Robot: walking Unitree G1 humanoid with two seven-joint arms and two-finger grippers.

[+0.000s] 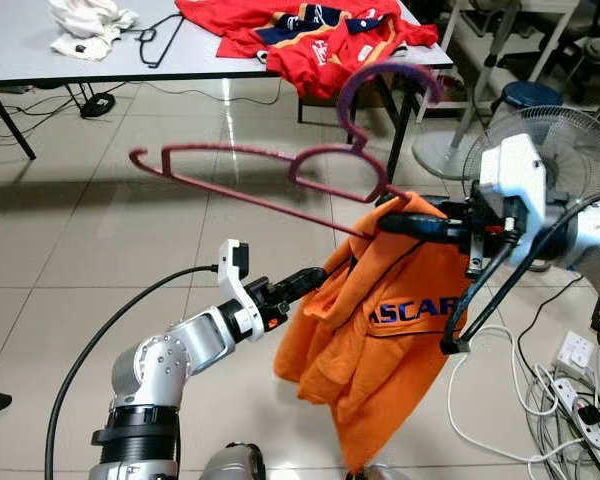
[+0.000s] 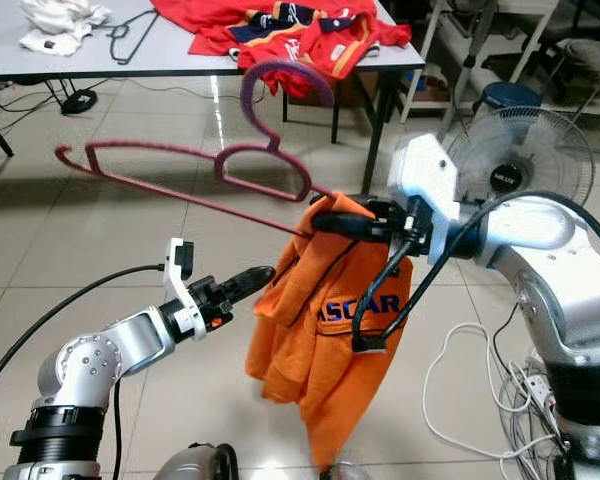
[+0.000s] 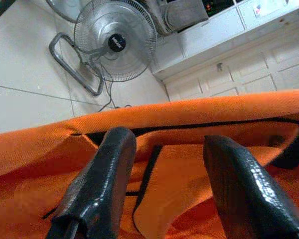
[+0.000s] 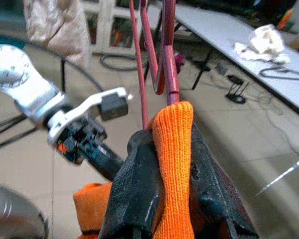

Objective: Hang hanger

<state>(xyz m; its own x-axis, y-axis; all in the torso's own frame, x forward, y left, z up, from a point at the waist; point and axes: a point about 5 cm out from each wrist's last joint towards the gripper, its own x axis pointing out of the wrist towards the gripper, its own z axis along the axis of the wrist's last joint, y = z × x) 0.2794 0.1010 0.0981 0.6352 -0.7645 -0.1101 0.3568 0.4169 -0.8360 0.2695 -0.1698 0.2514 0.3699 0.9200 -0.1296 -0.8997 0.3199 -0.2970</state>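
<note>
Gripping, fingers of right gripper clamped on orange knit shirt and maroon plastic hanger, long axis stretching leftward; left gripper, fingers apart, nearing shirt's left edge.

A dark red hanger hangs in mid-air, tilted, its hook curling up toward the far table. Its right end runs into an orange shirt that droops toward the tiled floor. The right gripper pinches the shirt's top edge together with the hanger's end. The left gripper reaches in from the near left, its fingertips at the shirt's left edge. On the table lie a red garment, a white cloth and a black hanger. A floor fan stands at the right, with white cables nearby.
</note>
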